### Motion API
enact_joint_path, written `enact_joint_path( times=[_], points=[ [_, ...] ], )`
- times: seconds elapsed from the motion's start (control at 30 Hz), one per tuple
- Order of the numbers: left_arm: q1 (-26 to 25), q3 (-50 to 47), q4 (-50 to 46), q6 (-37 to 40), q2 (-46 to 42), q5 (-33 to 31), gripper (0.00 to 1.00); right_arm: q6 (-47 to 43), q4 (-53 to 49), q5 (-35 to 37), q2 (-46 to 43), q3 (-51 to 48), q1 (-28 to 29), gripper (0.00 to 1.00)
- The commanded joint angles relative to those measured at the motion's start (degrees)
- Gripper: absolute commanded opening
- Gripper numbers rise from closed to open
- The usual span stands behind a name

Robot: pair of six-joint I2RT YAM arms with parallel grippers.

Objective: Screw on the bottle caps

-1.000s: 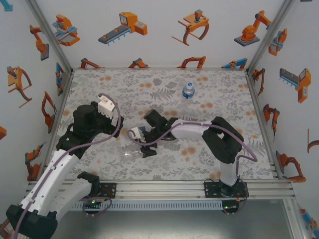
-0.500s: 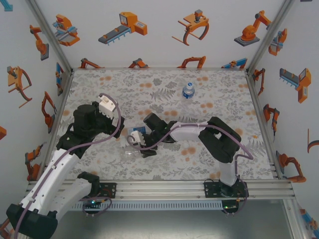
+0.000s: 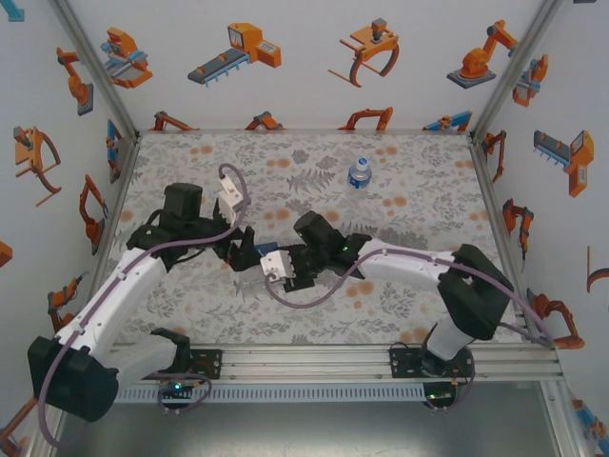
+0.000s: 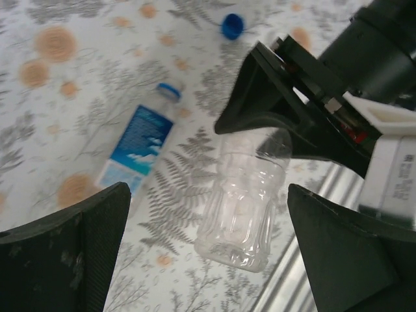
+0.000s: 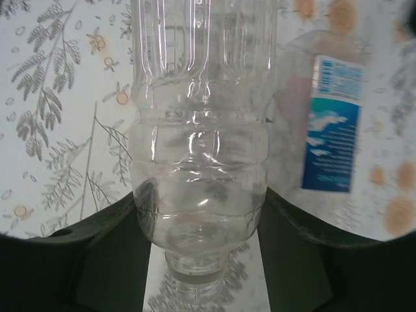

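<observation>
Slippage risk imo: right gripper [image 5: 198,260] pinches the unlabelled bottle [image 4: 244,195] by its neck end, left gripper [image 4: 208,250] wide open, empty. Thin plastic could twist loose.

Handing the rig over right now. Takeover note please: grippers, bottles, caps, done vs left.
Left gripper: open, empty, pointed at the held bottle.
Right gripper: shut on the unlabelled bottle, gripped at the neck end; I can't make out a cap on it.
Labelled bottle: lying on the mat, with a blue cap sitting on its neck.
Loose blue cap: on the mat, beyond both bottles.
Back bottle: upright near the far edge; too small to tell whether it is capped.
Done: the lying bottle looks capped.
Left: probably take the held bottle with the left gripper, screw the loose cap onto it, then check the back one.
</observation>
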Motion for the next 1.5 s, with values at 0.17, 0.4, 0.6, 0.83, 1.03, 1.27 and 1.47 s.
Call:
enact_joint_path(
  times=[0.17, 0.4, 0.6, 0.83, 1.03, 1.27, 1.47],
  points=[
    [-0.2, 5.0, -6.5, 2.7, 4.1, 17.2, 0.98, -17.8, -1.6, 14.6, -13.0, -5.1, 3.4, 0.43],
    [-1.3, 8.4, -11.3, 4.3, 7.2, 20.8, 0.97, -28.1, -1.2, 21.7, -20.7, -5.9, 5.7, 0.38],
    [-4.5, 11.2, -14.8, 5.0, 9.8, 22.5, 0.96, -34.9, -0.7, 25.9, -24.5, -5.7, 7.3, 0.35],
    [-7.4, 15.0, -19.2, 6.5, 13.2, 23.0, 0.88, -42.3, 0.1, 30.0, -27.8, -5.6, 9.8, 0.31],
    [-8.0, 16.1, -19.3, 6.3, 13.7, 23.6, 0.8, -46.5, 0.9, 33.8, -28.8, -5.0, 12.5, 0.3],
    [-8.8, 16.7, -19.2, 6.1, 14.2, 23.7, 0.73, -47.7, 1.9, 36.2, -28.2, -4.7, 13.8, 0.29],
    [-9.1, 16.1, -19.3, 6.0, 14.4, 23.8, 0.72, -48.3, 2.7, 37.3, -28.1, -4.4, 14.5, 0.29]
  ],
)
